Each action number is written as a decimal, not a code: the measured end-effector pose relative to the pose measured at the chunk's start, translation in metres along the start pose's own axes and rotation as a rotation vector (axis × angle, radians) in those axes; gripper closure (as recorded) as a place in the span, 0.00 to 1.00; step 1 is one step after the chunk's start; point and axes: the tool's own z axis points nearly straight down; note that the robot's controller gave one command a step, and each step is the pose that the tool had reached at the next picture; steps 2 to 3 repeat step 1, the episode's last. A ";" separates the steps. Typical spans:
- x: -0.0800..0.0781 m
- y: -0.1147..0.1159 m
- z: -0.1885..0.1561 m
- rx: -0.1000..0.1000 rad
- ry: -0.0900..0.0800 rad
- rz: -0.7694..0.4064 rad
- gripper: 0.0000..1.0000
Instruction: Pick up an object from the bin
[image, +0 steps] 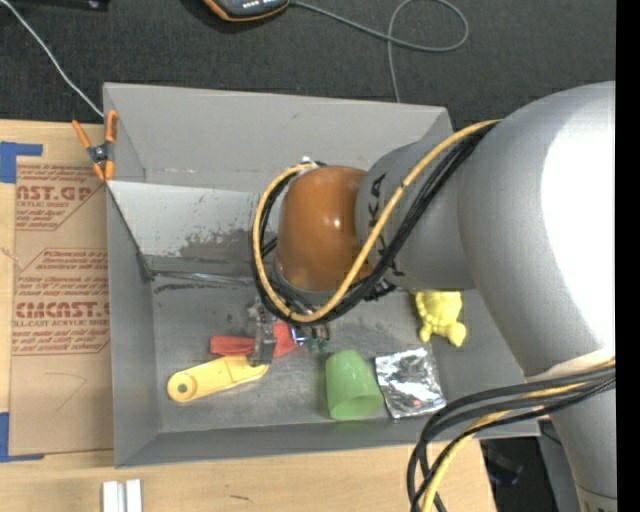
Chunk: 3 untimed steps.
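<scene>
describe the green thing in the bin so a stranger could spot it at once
Start at the grey metal bin and go to its wall at the bottom of the view. Just right of the middle lies a pale green cup, between a yellow handled tool and a crumpled silver foil packet. It is the bin's only green thing.

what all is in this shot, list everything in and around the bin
bin: 1, grey metal, middle of the view
red flat piece: 1, red, bin floor left of middle, at the gripper's tip
handle-shaped thing: 1, yellow with a hole at its left end, just in front of the red piece
cup: 1, green, near the front wall, middle
foil packet: 1, silver, crumpled, right beside the cup
toy figure: 1, yellow, right side of the floor
arm: 1, silver-grey, reaching in from the right
wrist cover: 1, orange
cables: several, yellow and black, looped round the wrist
gripper: 1, dark, down at the red piece
</scene>
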 end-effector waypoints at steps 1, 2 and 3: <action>0.011 0.008 -0.210 0.003 0.011 0.056 1.00; 0.011 0.008 -0.210 0.003 0.011 0.056 1.00; 0.011 0.008 -0.210 0.003 0.011 0.056 1.00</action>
